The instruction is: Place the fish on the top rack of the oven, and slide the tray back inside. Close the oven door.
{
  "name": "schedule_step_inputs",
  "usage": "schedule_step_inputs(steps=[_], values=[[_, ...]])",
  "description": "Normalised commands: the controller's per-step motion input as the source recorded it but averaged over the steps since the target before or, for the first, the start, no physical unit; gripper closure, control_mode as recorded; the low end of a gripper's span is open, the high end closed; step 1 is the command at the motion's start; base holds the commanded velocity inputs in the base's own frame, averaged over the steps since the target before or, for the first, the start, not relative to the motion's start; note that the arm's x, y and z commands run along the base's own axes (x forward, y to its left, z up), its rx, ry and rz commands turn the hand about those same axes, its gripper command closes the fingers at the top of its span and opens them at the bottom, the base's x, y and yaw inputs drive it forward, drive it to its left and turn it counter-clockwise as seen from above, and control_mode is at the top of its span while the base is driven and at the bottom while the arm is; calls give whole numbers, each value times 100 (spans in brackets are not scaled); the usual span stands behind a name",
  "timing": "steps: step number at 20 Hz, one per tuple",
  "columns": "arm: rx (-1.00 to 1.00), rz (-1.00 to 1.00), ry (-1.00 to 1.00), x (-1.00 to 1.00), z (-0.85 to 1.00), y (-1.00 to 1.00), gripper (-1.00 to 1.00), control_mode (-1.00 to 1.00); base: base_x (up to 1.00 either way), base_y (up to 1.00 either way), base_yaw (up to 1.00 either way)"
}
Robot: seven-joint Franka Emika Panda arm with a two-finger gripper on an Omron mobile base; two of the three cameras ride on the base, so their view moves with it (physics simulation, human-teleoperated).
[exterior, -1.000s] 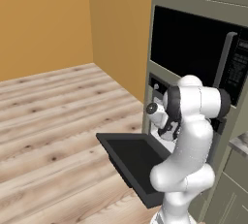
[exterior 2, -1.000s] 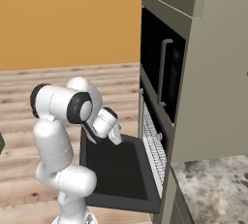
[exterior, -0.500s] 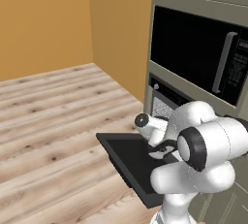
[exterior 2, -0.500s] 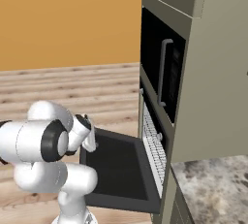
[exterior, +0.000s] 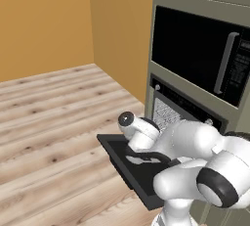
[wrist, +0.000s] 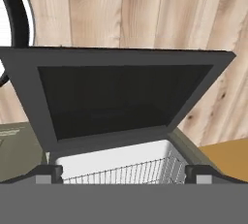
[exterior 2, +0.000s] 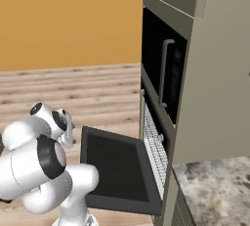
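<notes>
Presently: flat black hinged oven door (wrist: 126, 97) at twelve o'clock, rigid (likely weighty), lift by far edge; gripper (wrist: 124, 173) spread wide, empty.

The white arm is folded low and bunched in front of its base, upper links bulging large in both base views. In the left base view the forearm reaches leftward and ends in a rounded wrist with a dark cap; the hand hangs below it. In the right base view the wrist sits at the far left, tipped downward. In the hand view the two dark fingers (wrist: 48, 173) rise at the bottom corners, set far apart with nothing between them; the gripper (wrist: 124, 175) stands wide open and empty
</notes>
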Motion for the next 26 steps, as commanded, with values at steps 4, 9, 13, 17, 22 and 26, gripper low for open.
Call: schedule_step_inputs(steps=[4,9,13,17,22,26], values=[[0,0,0,-50,7,100,-100,-100,0,0,0],[-2,0,0,-17,0,100,-100,-100,0,0,0],[-12,0,0,0,-18,85,-100,-100,0,0,0],[-19,0,-12,-16,-63,68,-100,-100,0,0,0],[-16,0,-13,-20,-73,43,-100,-100,0,0,0],[-11,-8,-12,-8,-42,0,-100,-100,0,0,0]])
